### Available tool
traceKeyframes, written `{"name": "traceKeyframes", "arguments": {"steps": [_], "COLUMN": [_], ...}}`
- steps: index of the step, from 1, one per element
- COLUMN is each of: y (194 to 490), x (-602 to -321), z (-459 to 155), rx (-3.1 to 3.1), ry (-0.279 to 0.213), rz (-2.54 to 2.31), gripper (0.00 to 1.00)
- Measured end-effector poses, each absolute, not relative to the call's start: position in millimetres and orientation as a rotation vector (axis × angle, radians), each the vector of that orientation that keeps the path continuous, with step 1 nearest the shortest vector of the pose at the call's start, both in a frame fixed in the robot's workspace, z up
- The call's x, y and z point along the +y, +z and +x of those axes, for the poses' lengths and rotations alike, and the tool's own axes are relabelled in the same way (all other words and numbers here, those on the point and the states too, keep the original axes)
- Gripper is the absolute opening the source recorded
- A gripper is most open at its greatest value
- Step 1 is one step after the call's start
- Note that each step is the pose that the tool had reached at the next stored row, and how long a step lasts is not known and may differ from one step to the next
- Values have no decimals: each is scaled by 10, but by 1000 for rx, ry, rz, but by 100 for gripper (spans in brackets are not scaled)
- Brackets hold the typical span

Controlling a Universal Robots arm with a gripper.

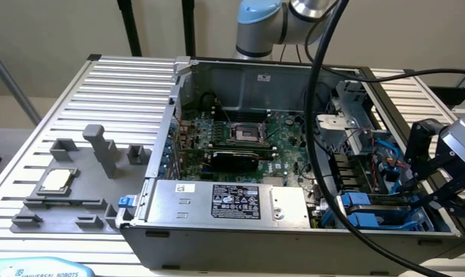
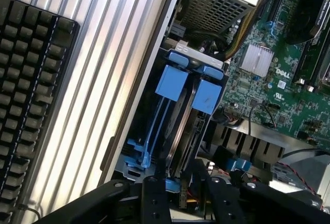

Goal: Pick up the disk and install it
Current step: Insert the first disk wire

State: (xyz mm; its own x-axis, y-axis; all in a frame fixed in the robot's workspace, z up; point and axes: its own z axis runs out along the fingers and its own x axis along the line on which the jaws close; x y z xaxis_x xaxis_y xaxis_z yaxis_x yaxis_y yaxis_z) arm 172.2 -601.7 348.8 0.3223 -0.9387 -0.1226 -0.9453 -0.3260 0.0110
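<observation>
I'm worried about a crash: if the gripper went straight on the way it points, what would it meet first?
Probably the disk in its blue carrier, standing upright inside the computer case just ahead of the gripper; depth is unclear.

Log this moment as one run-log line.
phase: installing disk | gripper: close over drive bay, at disk's end | disk: on edge in blue carrier, inside bay | computer case: open, on slatted table

The disk (image 2: 175,87) had a bright blue frame. The motherboard (image 1: 240,144) was green, the table (image 1: 132,81) ribbed silver, the keyboard (image 2: 31,80) black, and the gripper (image 2: 183,193) black.
</observation>
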Motion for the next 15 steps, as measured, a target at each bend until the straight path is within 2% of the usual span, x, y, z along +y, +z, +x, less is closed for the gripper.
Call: {"name": "traceKeyframes", "arguments": {"steps": [1,6,8,9,10,15], "y": [3485,3473,3474,3475,3476,3518], "x": [-6017,-6011,-5999,-5994,-5988,-5957], "z": [1723,1725,1725,1725,1726,1696], "rx": [1785,1780,1779,1779,1778,1778], "ry": [164,164,164,164,164,164], "rz": [-2504,-2507,-2508,-2509,-2509,-2509], "gripper": [27,27,25,18,16,16]}}
